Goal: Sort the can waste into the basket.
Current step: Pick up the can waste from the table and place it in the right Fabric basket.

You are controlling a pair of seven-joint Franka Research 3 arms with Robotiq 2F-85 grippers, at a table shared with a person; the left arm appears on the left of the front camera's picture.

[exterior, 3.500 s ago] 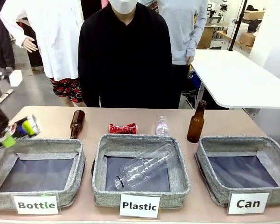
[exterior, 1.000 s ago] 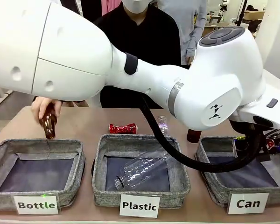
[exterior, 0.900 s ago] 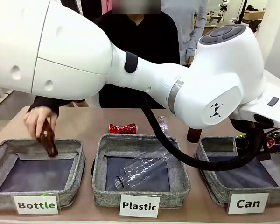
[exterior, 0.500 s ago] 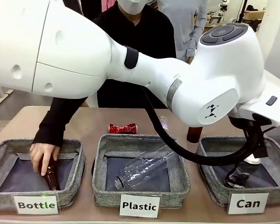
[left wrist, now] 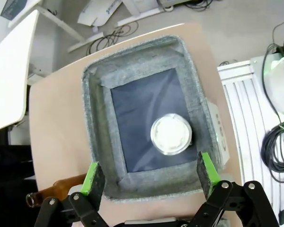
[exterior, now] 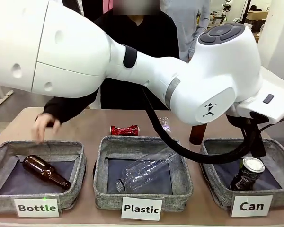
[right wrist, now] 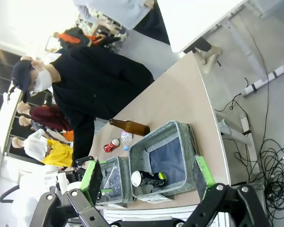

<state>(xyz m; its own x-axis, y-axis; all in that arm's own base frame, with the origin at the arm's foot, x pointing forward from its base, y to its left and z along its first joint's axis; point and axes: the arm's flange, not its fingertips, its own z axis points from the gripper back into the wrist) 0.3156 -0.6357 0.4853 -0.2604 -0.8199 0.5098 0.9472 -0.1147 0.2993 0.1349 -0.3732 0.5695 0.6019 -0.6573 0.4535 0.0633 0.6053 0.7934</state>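
Evidently the first can is dealt with: the dark can (exterior: 246, 174) stands inside the Can basket (exterior: 217, 191), silver top up and leaning a little, close to the wall that carries the label. In the left wrist view, the left hand (left wrist: 149, 172) hangs at a slant above it with its fingers spread wide apart and nothing between them. The can's pale top sits just beyond the gap, nearer one pad than the other and touching neither. The drop looks complete, so I take this as the moment right after release.

The red can (exterior: 125, 130) is not yet sorted. It lies on its side on the tabletop (exterior: 94, 125) behind the Plastic basket (exterior: 104, 189), near a small clear bottle (exterior: 164, 126). It is well apart from the left hand, whose arm (exterior: 132, 71) reaches across the whole scene to the rightmost basket.

The next move, as I judge it, calls for lifting clear of the basket walls and swinging back across the middle. The hand would then come down over the red can with the fingers set across its crushed body, without knocking the clear bottle. The right hand (right wrist: 146, 172) also has its fingers apart and empty, held high and well away from the tabletop.
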